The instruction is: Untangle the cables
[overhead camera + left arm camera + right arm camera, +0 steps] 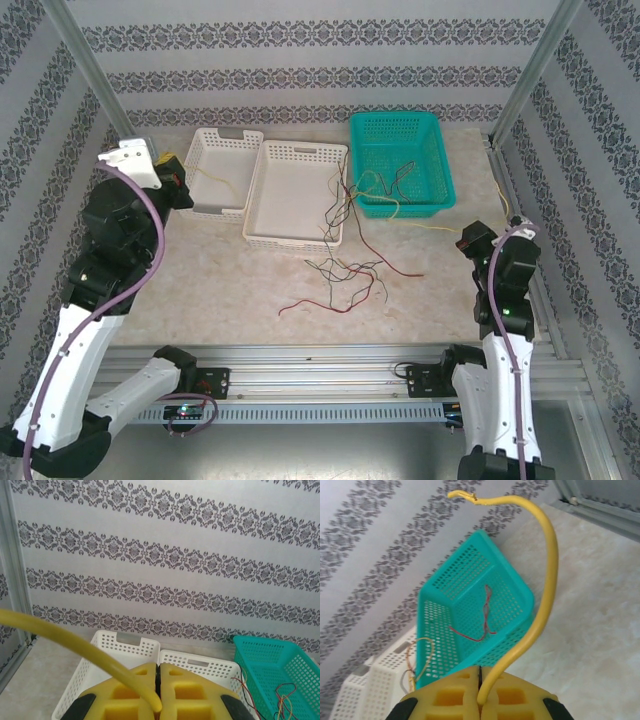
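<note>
A tangle of thin red, dark and yellow cables (345,268) lies on the table, with strands running up over the large white basket (262,212) and into the teal basket (440,160). At the far left, beside the small white basket (250,140), my left gripper (172,176) is shut on a yellow cable (75,642) that enters its jaws (158,666) from the left. At the right, near the teal basket's front corner, my right gripper (470,238) is shut on another yellow cable (547,595), which arcs up from its jaws (480,669). A red cable (485,615) lies inside the teal basket (435,605).
Three baskets stand in a row at the back of the table under the patterned wall. Metal frame posts (85,55) rise at both back corners. A slotted rail (320,375) runs along the near edge between the arm bases.
</note>
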Robot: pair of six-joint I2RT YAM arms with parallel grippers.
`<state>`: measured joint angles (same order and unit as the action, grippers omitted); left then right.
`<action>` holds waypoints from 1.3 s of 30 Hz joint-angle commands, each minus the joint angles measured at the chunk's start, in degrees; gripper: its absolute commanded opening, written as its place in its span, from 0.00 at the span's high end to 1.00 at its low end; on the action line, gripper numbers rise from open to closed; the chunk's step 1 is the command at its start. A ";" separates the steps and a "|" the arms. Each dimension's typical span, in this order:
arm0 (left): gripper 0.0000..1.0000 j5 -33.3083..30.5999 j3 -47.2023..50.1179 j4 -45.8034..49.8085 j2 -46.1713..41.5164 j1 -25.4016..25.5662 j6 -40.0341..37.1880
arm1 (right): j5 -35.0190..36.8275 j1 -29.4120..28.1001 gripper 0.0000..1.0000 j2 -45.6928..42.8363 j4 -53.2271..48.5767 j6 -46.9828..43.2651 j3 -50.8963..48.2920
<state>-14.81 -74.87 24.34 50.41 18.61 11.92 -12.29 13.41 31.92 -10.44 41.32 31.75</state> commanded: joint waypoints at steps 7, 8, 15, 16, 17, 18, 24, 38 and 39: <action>1.00 1.12 0.67 -4.18 3.66 -1.59 -3.40 | -10.32 0.39 1.00 -8.88 3.18 5.51 3.06; 1.00 1.24 1.01 -5.26 4.36 -1.90 -3.40 | -10.90 0.43 1.00 -9.14 3.29 6.16 3.50; 1.00 4.88 -0.19 -11.95 12.62 -8.12 -1.73 | -17.61 -0.94 1.00 -10.64 6.86 11.37 8.98; 1.00 5.51 -0.19 -13.40 13.99 -9.20 -1.24 | -18.21 -1.34 1.00 -10.18 7.01 11.93 10.09; 1.00 6.19 -0.14 -14.60 15.18 -10.10 -0.92 | -18.87 -1.66 1.00 -9.73 7.13 12.20 11.23; 1.00 7.10 -0.31 -15.52 16.67 -11.16 -0.41 | -19.72 -1.97 1.00 -9.08 7.45 12.33 12.37; 1.00 10.04 -0.57 -19.83 24.93 -15.38 1.36 | -24.33 -5.38 1.00 -3.96 8.78 11.39 17.94; 1.00 15.11 -11.78 -21.31 38.52 -15.62 -0.98 | -12.01 -26.45 1.00 5.30 4.69 -4.24 22.71; 1.00 14.60 -12.56 -21.13 39.89 -15.71 -1.40 | -10.24 -28.51 1.00 6.05 4.13 -5.70 23.35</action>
<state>-0.82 -84.90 5.80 87.42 3.29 12.12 -28.14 -11.64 37.21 -5.56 41.87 52.38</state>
